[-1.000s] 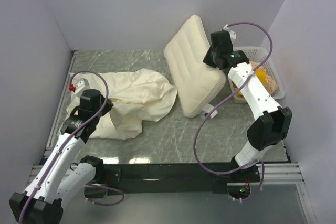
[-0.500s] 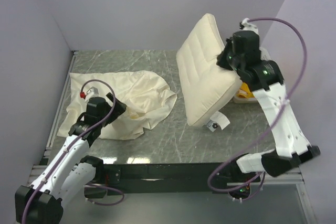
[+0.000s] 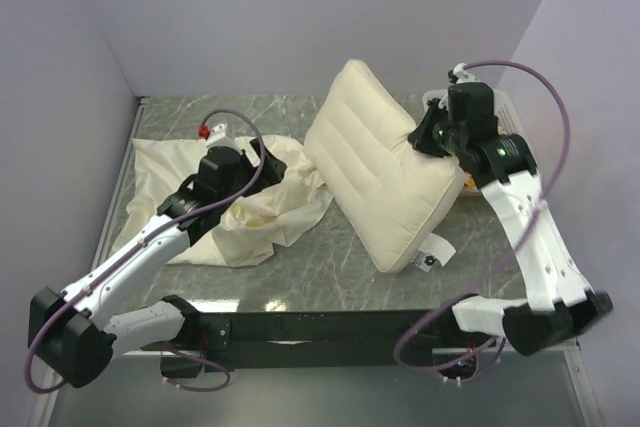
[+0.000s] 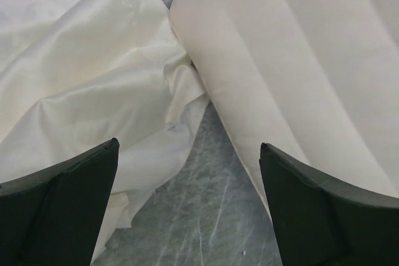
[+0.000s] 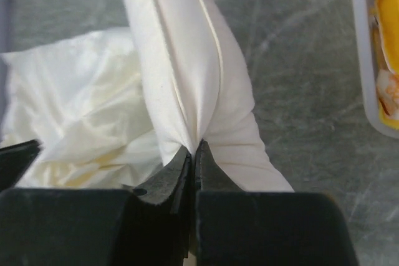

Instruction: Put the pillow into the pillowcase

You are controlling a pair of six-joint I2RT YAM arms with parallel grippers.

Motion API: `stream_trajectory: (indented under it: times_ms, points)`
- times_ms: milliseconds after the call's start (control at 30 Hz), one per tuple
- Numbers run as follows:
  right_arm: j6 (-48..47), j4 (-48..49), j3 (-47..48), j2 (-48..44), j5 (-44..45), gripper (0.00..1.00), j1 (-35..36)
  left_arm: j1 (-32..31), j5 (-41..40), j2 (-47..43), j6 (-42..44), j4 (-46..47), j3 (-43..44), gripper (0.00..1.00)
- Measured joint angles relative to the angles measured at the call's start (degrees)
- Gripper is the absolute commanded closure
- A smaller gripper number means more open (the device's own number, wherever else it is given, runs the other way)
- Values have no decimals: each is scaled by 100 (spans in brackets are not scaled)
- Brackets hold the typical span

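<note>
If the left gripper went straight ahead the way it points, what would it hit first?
Probably the pillowcase edge bunched against the pillow; the open left gripper aims there, though depth is unclear.

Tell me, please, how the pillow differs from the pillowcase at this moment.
The pillow is thick and padded; the pillowcase is thin, limp and wrinkled. The right gripper pinches the pillow's edge; the pillowcase lies unheld, the left gripper open over it. Both are cream.

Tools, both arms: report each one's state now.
Left tool: open, holding nothing.
Right tool: shut on the edge of the pillow.
</note>
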Motion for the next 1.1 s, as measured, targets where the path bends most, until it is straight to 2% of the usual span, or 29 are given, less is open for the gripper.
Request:
stream_trajectory:
  times_ms: [33,67,133,167,233,400,500,600,800,833,867,900,933,967,1100]
  points:
    - [-2,-4,-72,219,-39,73,-153,0,-37,136,0,26,26,1]
    - [22,-52,-98,470,44,38,-267,2,-70,275,0,48,55,1]
    - [103,-114,-105,931,400,24,-411,7,-103,671,15,33,212,1]
    - [111,-85,-105,1154,651,13,-459,7,-103,837,17,42,291,1]
    - [223,-13,-197,1320,992,1,-518,7,-101,1213,20,68,452,1]
    - [352,240,-509,1036,1405,0,-116,7,-109,1530,20,74,490,1]
    - [361,511,-417,1226,1458,0,297,13,-162,1528,17,122,474,1]
    - [315,839,-190,1878,1408,0,671,31,-179,1510,15,173,376,1]
    - [284,1233,592,4026,1231,0,903,140,-205,1235,26,52,210,1]
    - [291,1300,647,4301,1202,7,883,175,-205,1134,33,35,192,1]
    - [304,1357,695,4645,1132,19,855,208,-205,1029,46,9,175,1]
    - [304,1414,726,4951,1082,41,835,249,-205,916,59,-13,155,1]
    - [299,1469,743,5156,1078,89,828,291,-205,813,68,-50,146,1]
    - [297,1506,772,5311,1086,100,828,332,-205,723,81,-76,142,1]
    - [389,1681,706,5128,1106,100,822,470,-212,564,181,-109,142,5]
